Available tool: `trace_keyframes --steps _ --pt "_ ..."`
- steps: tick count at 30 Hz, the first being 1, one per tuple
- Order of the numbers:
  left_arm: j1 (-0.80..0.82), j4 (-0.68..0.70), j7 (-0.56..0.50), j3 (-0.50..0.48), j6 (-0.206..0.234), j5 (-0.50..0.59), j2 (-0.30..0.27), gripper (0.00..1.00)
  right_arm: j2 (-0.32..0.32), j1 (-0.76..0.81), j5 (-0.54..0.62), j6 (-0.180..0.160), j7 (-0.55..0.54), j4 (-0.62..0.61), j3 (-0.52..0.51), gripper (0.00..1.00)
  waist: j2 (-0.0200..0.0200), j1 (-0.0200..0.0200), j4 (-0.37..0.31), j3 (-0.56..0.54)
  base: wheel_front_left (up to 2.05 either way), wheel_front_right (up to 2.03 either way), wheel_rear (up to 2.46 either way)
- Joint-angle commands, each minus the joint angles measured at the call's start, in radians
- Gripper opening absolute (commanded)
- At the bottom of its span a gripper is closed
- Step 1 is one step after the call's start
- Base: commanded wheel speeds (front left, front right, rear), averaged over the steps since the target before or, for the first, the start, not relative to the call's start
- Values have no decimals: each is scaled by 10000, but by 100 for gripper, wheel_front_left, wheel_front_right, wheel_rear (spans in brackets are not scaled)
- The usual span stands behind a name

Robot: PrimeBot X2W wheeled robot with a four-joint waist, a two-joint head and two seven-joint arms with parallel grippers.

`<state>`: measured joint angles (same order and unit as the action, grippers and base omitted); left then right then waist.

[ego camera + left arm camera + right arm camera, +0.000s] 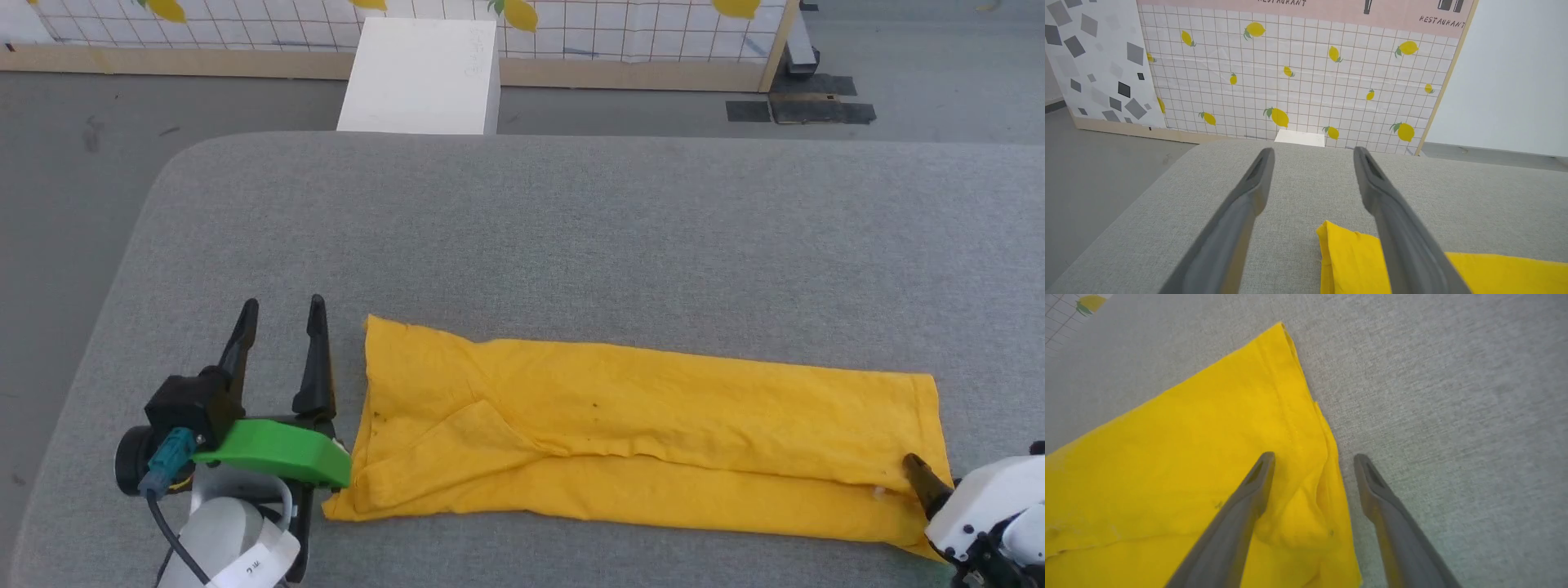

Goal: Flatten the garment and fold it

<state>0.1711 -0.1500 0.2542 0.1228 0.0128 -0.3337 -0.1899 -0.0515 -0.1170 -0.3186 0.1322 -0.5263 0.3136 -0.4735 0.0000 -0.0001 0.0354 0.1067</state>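
Both wide open and empty, left hand point(283, 300) and right hand point(1314, 456) flank the yellow T-shirt point(637, 408) at opposite ends — advise pinching all layers squarely.

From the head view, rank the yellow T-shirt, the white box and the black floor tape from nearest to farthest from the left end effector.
1. Yellow T-shirt, just right of the left end effector.
2. White box, past the table's far edge.
3. Black floor tape, far right.
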Motion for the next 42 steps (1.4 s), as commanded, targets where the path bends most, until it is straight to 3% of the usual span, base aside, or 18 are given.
trace_keyframes --steps 1,8,9,10,12,13,21,35,42 --pt "169 -70 75 -91 -117 151 116 100 10 -262 248 -15 -209 204 -30 100 0 1 11 28 0 0 0" --pt "174 -335 75 -518 -563 536 514 100 11 -780 605 -15 -1641 1322 -28 100 0 1 71 103 0 0 0" --pt "174 -374 75 -560 -608 573 551 100 11 -788 568 -15 -1922 1427 -10 76 0 1 78 95 0 0 0" --pt "176 -417 75 -615 -659 615 594 100 11 -788 461 -15 -2252 1485 29 44 0 1 85 84 0 0 0" --pt "177 -493 75 -711 -742 679 660 100 11 -778 96 -15 -2649 1439 178 9 0 1 92 70 0 0 0" --pt "177 -521 75 -752 -774 703 684 100 11 -770 -66 -15 -2672 1366 253 0 0 1 90 65 0 0 0" --pt "73 -731 76 -1037 -998 900 842 100 12 -491 12 -15 -1931 568 228 0 0 1 -24 -71 0 0 0" --pt "54 -796 76 -1250 -1223 1113 1065 100 12 -482 3708 -15 217 -858 -2305 0 0 1 -21 1 0 0 0" --pt "45 -866 76 -1285 -1291 1179 1132 100 12 -172 3833 -15 -44 -1585 -1660 0 0 1 61 -78 0 0 0"
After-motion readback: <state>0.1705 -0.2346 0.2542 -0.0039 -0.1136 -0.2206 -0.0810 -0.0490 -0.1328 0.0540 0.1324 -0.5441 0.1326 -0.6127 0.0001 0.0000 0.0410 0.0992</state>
